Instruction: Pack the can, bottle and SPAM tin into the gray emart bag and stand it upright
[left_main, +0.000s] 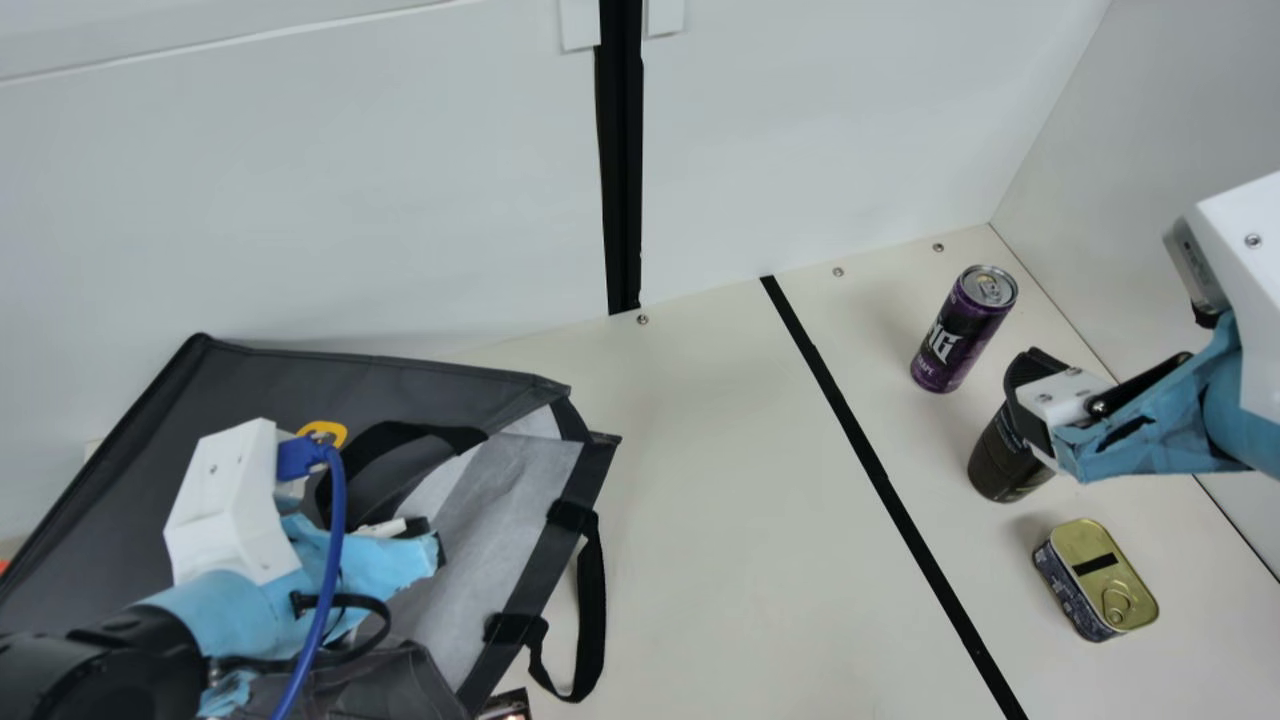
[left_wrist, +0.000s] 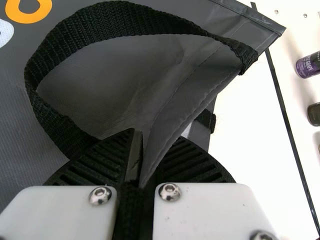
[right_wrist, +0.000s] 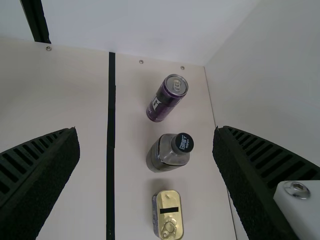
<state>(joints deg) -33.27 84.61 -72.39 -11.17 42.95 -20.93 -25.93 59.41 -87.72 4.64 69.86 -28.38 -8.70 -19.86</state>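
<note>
My left jaws are closed on an edge of the gray bag (left_main: 400, 385), just by its handle (left_wrist: 125, 20). The bag lies on its side on the worktop (left_main: 720, 500), and I judge this pinch is meant to hold the upper edge up, so the mouth gapes toward the goods and its pale lining (left_main: 530, 480) faces them. My right jaws are wide with nothing in them, over the bottle (right_wrist: 161, 155) — spread, I'd say, so they can pass either side of it. The bottle stands between the can (left_main: 962, 330), also upright, and the SPAM tin (left_main: 1105, 580), lying lid up. All three are across the black line (left_main: 870, 460) from the bag, still to be packed — if my pinch slips, the mouth could sag shut.
</note>
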